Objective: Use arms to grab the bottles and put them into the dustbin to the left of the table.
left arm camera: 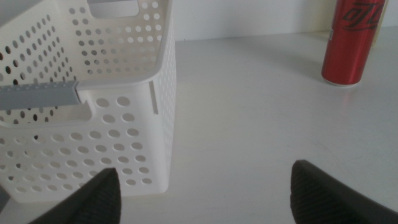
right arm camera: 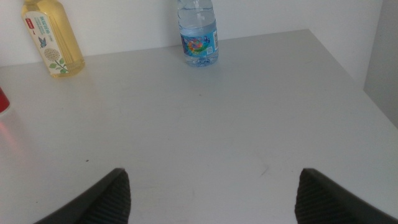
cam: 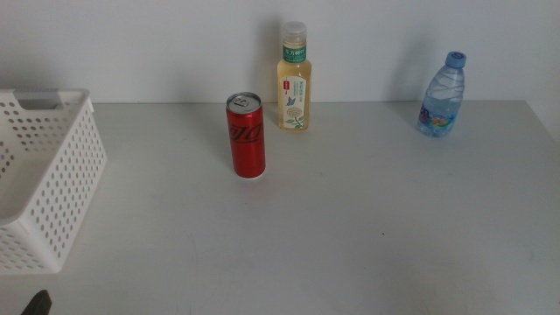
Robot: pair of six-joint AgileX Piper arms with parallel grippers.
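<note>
In the middle view, the red cola can (cam: 246,136), the yellow tea bottle (cam: 294,79) and the water bottle (cam: 442,94) are seen upright on the table (cam: 350,236), well apart from the empty dustbin (cam: 52,175) at the left edge; nothing is yet grasped. In the left wrist view, the left gripper (left arm camera: 205,193) is held with jaws apart beside the dustbin, the can ahead. In the right wrist view, the right gripper (right arm camera: 211,196) is likewise spread, empty. A first reach is judged due: the can for the left, the water bottle for the right.

One red can (cam: 246,136), one yellow tea bottle (cam: 294,79), one water bottle (cam: 442,94), one white basket (cam: 44,175)
</note>
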